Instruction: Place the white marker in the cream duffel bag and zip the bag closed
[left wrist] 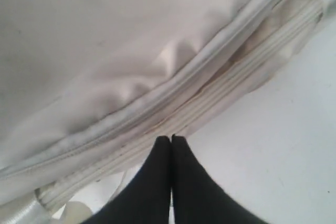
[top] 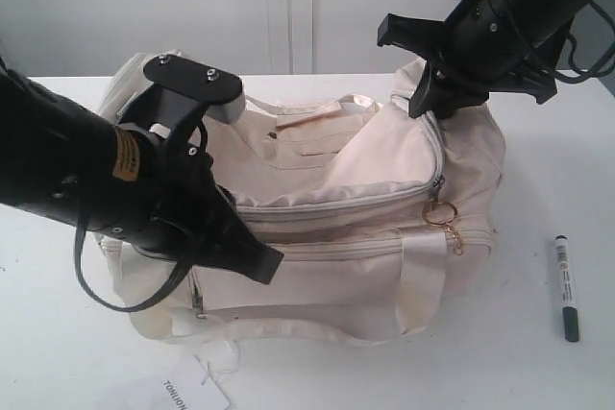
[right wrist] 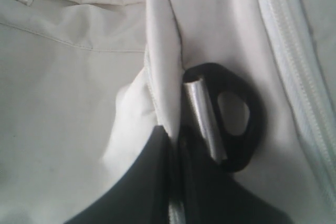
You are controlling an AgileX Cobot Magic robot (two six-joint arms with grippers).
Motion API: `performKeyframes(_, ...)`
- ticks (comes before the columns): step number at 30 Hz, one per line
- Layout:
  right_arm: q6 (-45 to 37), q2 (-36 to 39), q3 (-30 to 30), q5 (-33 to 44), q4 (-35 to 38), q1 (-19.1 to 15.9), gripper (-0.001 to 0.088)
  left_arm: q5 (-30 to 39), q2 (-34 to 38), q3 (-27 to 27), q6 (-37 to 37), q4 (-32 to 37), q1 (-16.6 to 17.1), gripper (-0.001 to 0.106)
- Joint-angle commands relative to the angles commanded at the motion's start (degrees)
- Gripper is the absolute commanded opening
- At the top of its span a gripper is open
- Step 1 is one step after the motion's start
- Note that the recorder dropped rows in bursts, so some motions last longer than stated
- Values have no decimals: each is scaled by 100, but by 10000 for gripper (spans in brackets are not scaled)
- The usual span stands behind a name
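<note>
**Q:** Item one, and its place?

**A:** white marker (top: 567, 287): slim pen-shaped plastic barrel, black print, dark cap at the near end in the exterior view. It lies flat on the white tabletop (top: 538, 141), well apart from the bag's right end. Neither arm touches it.

**Q:** Item two?

**A:** cream duffel bag (top: 336, 170): large, soft fabric, pale webbing handles, cream zips. It sits slumped and creased at mid-tabletop. The gold ring zip pull (top: 440, 211) hangs at the right end of the long top zip, and that zip looks open along its visible run. A white paper tag (top: 187, 393) lies by the bag's front edge.

**Q:** Jaws?

**A:** left gripper (left wrist: 171, 140): jaws pressed together with nothing seen between them, tips at the piped seam low on the bag's front. right gripper (right wrist: 172, 132): jaws clenched on a fold of the bag's cream fabric at its right end, just beside a black strap ring (right wrist: 254, 129) with a metal bar.

**Q:** Step in hand, and the next move?

**A:** Judged to be the opening stage, not packing: the bag is held and the marker is not yet collected. Next comes a narrow pinch across the marker's barrel, to put it in the open bag. After that, the pull needs drawing along the top zip with the fabric kept taut. The soft cloth is likely to bunch at the slider.
</note>
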Motion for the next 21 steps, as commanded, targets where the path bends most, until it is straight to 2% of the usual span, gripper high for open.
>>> performKeyframes(4,0,0,0,0,0,0,0,-626,149,0,169,79,-354,0)
performKeyframes(10,0,0,0,0,0,0,0,-1754,563,0,478,242,-538,0)
performKeyframes(13,0,0,0,0,0,0,0,-2096,754,-16,534,242,-538,0)
performKeyframes(17,0,0,0,-43,0,0,0,-1909,1025,-269,634,272,-538,0)
performKeyframes(21,0,0,0,-43,0,0,0,-1507,1346,-919,903,312,-619,0)
